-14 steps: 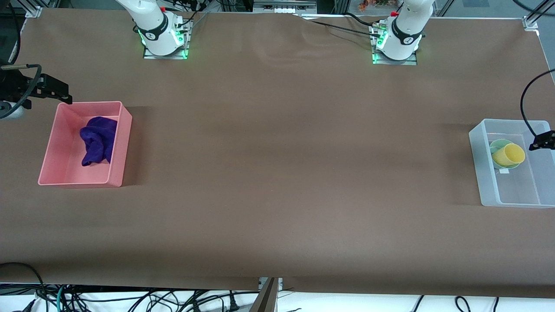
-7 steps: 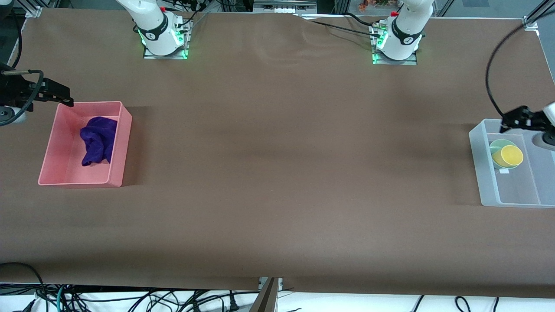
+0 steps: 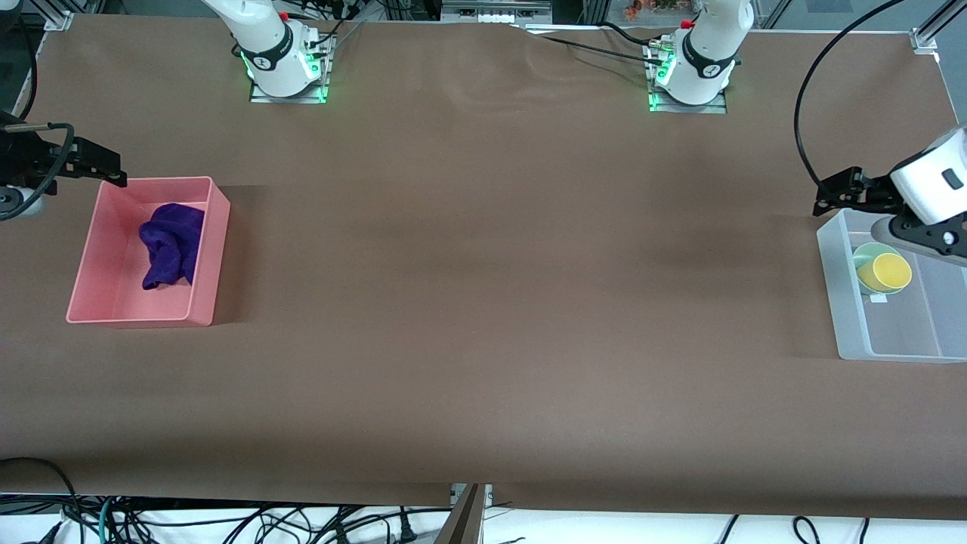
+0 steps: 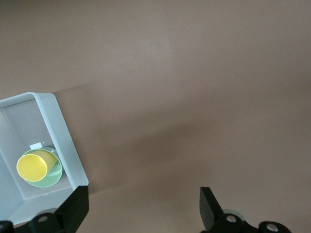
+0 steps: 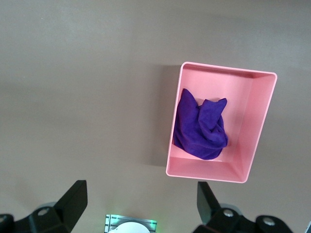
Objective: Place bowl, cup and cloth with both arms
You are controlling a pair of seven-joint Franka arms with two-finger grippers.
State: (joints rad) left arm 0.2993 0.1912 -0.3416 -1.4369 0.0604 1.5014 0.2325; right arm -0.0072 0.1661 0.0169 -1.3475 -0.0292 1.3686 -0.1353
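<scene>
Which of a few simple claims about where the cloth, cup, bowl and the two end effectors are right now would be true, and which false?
1. The purple cloth lies in the pink bin. True.
2. The yellow cup stands alone on the bare table. False: it lies tipped in the green bowl, inside the clear bin.
3. The left end effector is shut on the cup. False: it is open, holds nothing, and hangs over the table beside the clear bin's corner.
4. The right end effector is open and empty. True: it hangs by the pink bin's corner, at the right arm's end of the table.
5. Both bins hold cloth. False: only the pink one.
</scene>
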